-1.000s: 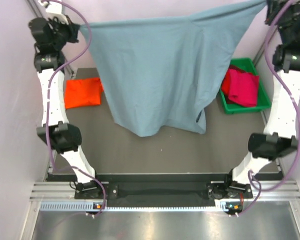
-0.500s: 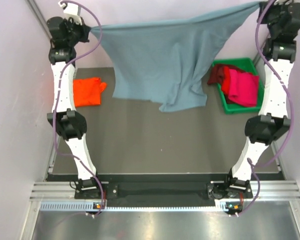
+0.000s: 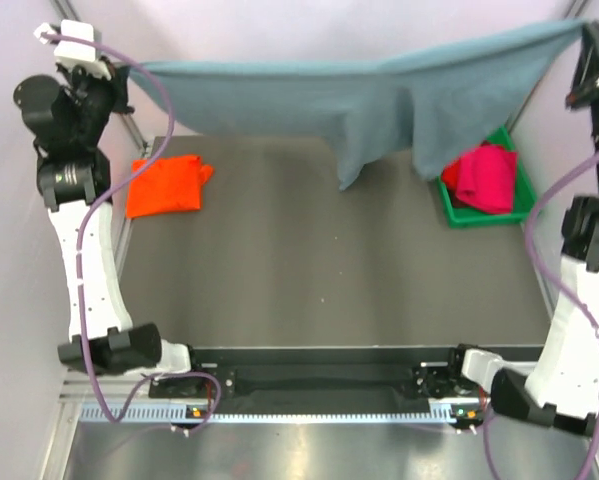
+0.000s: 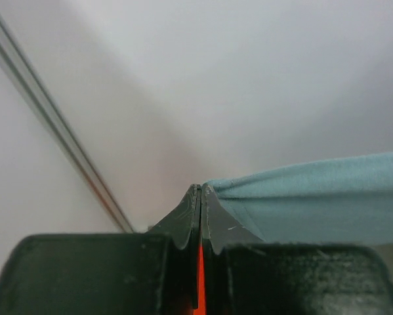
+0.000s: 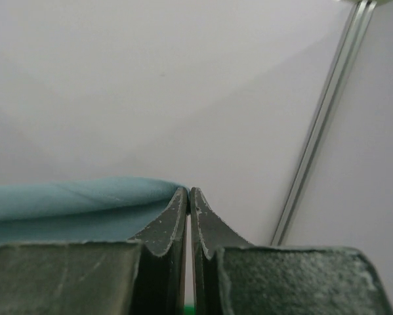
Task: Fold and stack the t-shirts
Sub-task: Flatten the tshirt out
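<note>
L claw (image 4: 201, 188) & R claw (image 5: 188, 191) each pinched on blue-grey tee (image 3: 309, 100) corner; tee stretched between, above table (image 3: 279, 280).

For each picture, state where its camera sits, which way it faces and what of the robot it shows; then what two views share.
Top external: above and behind the robot, looking down on the table; left arm and right arm show.
Left wrist: on the left arm, facing the wall; left hand shows, shut on the blue-grey t-shirt.
Right wrist: on the right arm, facing the wall; right hand shows, shut on that shirt.
Shared: both wrist views show the shirt.
</note>
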`<action>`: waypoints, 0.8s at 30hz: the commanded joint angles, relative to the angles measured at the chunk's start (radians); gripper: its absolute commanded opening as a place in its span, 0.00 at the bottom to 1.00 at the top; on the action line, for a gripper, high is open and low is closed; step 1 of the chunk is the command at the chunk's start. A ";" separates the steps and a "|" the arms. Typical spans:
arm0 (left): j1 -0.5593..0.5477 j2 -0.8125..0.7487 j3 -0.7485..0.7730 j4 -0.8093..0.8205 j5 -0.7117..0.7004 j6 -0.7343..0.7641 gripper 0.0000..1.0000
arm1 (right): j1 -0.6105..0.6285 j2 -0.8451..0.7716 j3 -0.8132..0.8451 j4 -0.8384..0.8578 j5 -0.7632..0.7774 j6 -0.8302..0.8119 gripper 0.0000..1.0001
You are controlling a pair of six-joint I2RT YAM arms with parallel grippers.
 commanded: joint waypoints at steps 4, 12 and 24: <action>0.047 -0.200 -0.223 0.011 -0.061 0.027 0.00 | -0.023 -0.213 -0.355 -0.282 -0.088 -0.178 0.00; 0.053 -0.374 -0.254 0.011 -0.061 0.027 0.00 | -0.025 -0.435 -0.529 -0.632 -0.163 -0.284 0.00; 0.052 -0.386 -0.352 0.011 -0.061 0.027 0.00 | -0.023 -0.415 -0.485 -0.792 -0.247 -0.248 0.00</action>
